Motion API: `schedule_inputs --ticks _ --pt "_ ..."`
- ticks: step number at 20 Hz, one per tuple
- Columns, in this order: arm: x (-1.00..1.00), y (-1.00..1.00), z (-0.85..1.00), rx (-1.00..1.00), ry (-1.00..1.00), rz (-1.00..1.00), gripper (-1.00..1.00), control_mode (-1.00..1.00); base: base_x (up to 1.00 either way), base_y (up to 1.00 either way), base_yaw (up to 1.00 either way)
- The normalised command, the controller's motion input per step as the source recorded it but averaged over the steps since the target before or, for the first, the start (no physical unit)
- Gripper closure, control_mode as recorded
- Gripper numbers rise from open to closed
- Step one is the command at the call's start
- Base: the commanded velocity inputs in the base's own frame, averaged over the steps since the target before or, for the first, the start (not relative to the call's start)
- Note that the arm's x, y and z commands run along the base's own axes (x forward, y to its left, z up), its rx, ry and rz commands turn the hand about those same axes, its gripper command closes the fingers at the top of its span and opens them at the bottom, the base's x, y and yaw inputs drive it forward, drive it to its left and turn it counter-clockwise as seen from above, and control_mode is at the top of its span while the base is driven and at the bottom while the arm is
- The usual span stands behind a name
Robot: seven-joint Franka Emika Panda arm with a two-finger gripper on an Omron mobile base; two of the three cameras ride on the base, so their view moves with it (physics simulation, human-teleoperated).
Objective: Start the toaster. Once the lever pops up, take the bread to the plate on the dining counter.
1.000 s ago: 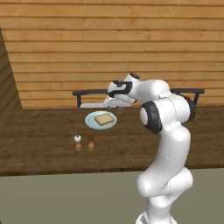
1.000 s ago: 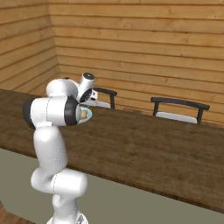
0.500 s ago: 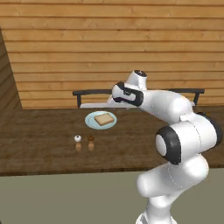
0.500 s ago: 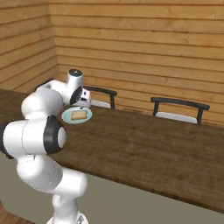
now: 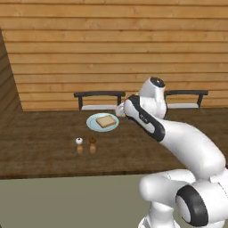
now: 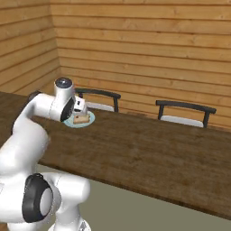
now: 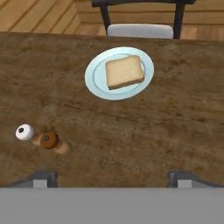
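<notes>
At the bottom of the hand view the tool (image 7: 112, 179) stands wide with nothing between its tips, above the dark wood worktop (image 7: 166, 131). At left centre sit a white-topped shaker (image 7: 24, 132) and a brown-topped shaker (image 7: 49, 140) side by side. Farther up, at upper centre, the pale blue-green plate (image 7: 97, 78) holds the bread slice (image 7: 124, 71), lying flat within its rim, with a chair (image 7: 140, 19) beyond the worktop.

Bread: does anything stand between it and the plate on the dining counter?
Nothing visible does. The bread already lies flat on the plate on the dining counter. The open tool holds nothing; the two small shakers stand apart from the plate.
</notes>
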Motion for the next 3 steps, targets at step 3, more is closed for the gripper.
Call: schedule_inputs --ticks 3 --pt "-1.00 -0.08 0.13 -0.05 -0.20 -0.07 -1.00 -1.00 0.00 0.00 0.00"
